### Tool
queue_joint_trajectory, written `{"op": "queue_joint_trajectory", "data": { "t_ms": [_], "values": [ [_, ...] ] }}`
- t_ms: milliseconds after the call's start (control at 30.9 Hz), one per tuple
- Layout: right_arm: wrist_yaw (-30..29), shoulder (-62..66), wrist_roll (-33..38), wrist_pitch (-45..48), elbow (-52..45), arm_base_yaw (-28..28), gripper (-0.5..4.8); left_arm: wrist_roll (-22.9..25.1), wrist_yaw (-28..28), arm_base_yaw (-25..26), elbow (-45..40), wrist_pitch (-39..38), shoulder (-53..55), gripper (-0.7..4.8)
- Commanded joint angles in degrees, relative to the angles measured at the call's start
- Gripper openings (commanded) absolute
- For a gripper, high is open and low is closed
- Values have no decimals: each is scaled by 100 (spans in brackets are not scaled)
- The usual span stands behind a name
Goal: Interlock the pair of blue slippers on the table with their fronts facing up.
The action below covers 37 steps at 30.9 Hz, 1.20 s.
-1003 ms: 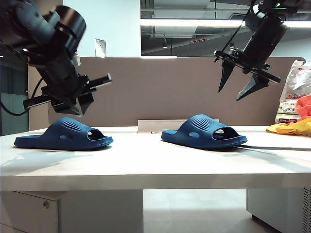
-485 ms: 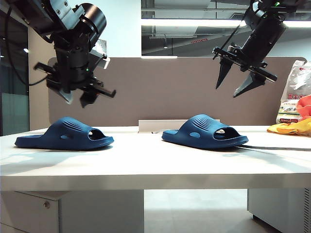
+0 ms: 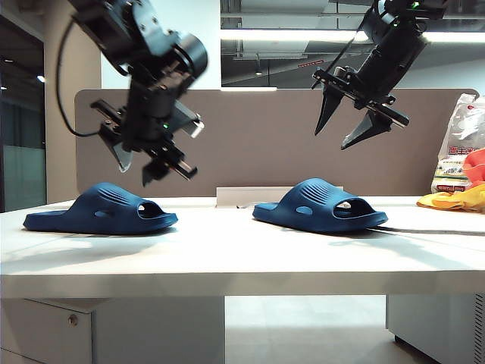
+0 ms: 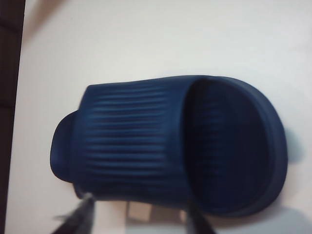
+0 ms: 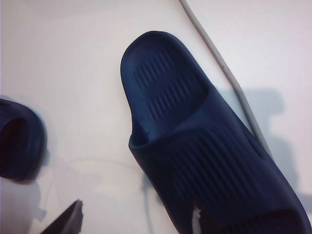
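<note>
The 2 blue slippers (image 3: 100,208) (image 3: 319,205) lie well apart on the table (image 3: 227,250), not interlocked. The left gripper (image 3: 148,162) and right gripper (image 3: 342,125) hover at each slipper's 12 o'clock, jaws apart, empty; every step is left.

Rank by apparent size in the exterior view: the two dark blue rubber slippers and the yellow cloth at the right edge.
Left dark blue rubber slipper and right dark blue rubber slipper: alike, unranked.
Yellow cloth: smallest, though cropped.

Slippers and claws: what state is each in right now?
Left dark blue moulded rubber slipper: flat on the off-white table, sole down, not held.
Right dark blue moulded rubber slipper: flat, sole down, apart from the other.
Left claw: open, empty, above the left slipper.
Right claw: open, empty, raised above the right slipper.
</note>
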Motion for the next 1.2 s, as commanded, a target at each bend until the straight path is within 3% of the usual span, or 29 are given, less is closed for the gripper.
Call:
{"op": "queue_joint_trajectory", "data": {
  "t_ms": [32, 291, 388, 485, 776, 1197],
  "values": [
    [4, -46, -28, 59, 28, 13, 283, 22, -258, -61, 358, -334, 186, 249],
    [4, -46, -24, 61, 28, 13, 283, 369, -828, -61, 787, -487, 514, 249],
    [4, -46, -24, 61, 28, 26, 282, 363, -850, -61, 835, -592, 605, 254],
    [7, -46, -26, 66, 28, 52, 271, 352, -837, -87, 837, -695, 693, 303],
    [46, -46, -28, 79, 26, 87, 270, 186, -299, -116, 841, -754, 780, 305],
    [50, -46, -131, 0, 26, 131, 270, 485, -968, -57, 868, -590, 1228, 305]
  ]
}}
